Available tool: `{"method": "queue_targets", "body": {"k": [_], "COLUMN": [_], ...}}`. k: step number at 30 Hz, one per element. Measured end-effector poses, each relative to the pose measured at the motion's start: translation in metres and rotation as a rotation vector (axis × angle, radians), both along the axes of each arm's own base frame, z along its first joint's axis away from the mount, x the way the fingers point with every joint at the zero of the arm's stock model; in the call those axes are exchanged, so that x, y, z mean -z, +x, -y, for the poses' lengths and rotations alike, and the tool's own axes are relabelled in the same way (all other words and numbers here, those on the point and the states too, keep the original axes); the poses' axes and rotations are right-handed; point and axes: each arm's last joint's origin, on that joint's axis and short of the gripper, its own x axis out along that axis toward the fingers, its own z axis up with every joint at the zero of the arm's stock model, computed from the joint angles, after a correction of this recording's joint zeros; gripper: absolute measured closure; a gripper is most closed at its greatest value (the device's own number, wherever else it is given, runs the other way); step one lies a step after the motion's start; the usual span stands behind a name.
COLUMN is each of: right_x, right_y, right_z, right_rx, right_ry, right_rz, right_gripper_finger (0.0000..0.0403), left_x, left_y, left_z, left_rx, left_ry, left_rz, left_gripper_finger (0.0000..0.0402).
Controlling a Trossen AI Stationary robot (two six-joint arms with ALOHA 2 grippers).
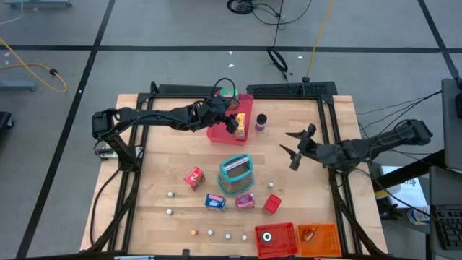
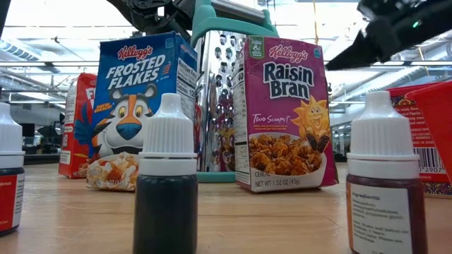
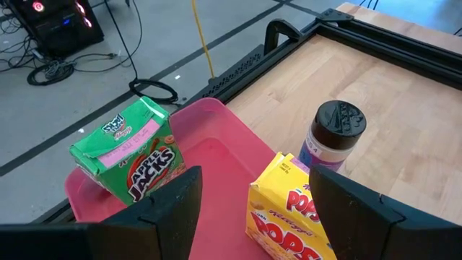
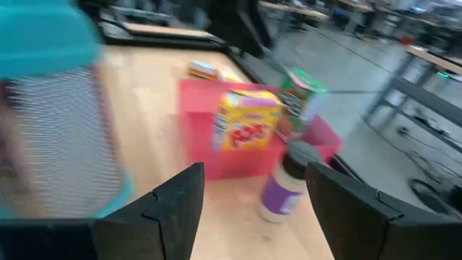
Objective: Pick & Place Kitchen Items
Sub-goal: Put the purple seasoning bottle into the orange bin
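- The left pincer (image 1: 232, 124) hangs over the pink tray (image 1: 219, 132) at the far middle of the desk (image 1: 159, 166); its fingers stand wide apart with nothing between them, which I judge suits either a release just made there or a reach for one of the boxes below.
- On that tray stand two kitchen items: a green Apple Jacks box (image 3: 128, 150), tilted and leaning toward the tray's far corner, and a yellow Pops box (image 3: 285, 209), upright near the edge. They look like the items already gathered, so the tray seems to be the collecting spot.
- Just beside the tray, on bare wood, stands a purple jar (image 3: 330, 136) with a dark ribbed cap.
- The right pincer (image 1: 297, 146) hovers above the desk's right side, fingers spread and empty, pointing toward the jar and tray; it may be lined up for the jar.
- Nearer the middle stands a teal-handled grater (image 1: 236, 173), with a red box (image 1: 193, 177), a blue Frosted Flakes box (image 2: 141, 106) and a magenta Raisin Bran box (image 2: 282, 116) around it, all upright and apart.
- Small dropper bottles stand scattered toward the near edge, beside a red bin (image 1: 278, 238) and an orange bin (image 1: 320, 239).
- White-capped dropper bottles (image 2: 167, 180) stand close in the low view.
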Motion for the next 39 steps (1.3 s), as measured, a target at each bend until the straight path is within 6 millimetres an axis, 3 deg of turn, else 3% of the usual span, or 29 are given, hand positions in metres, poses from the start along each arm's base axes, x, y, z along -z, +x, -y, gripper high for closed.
{"method": "queue_targets", "body": {"k": [4, 18, 39], "right_x": [0.012, 0.044, 0.074], "right_y": [0.003, 0.002, 0.027], "right_z": [0.014, 0.059, 0.097], "right_rx": [0.070, 0.073, 0.055], "right_ry": [-0.011, 0.082, 0.114], "right_rz": [0.015, 0.099, 0.107], "right_gripper_finger": [0.0165, 0.0165, 0.0164], "left_x": [0.000, 0.000, 0.000], "left_y": [0.000, 0.000, 0.002], "left_z": [0.000, 0.000, 0.007], "left_rx": [0.000, 0.000, 0.019], "left_ry": [0.000, -0.001, 0.001], "left_rz": [0.000, 0.001, 0.003], "left_gripper_finger": [0.0144, 0.0144, 0.0144]}}
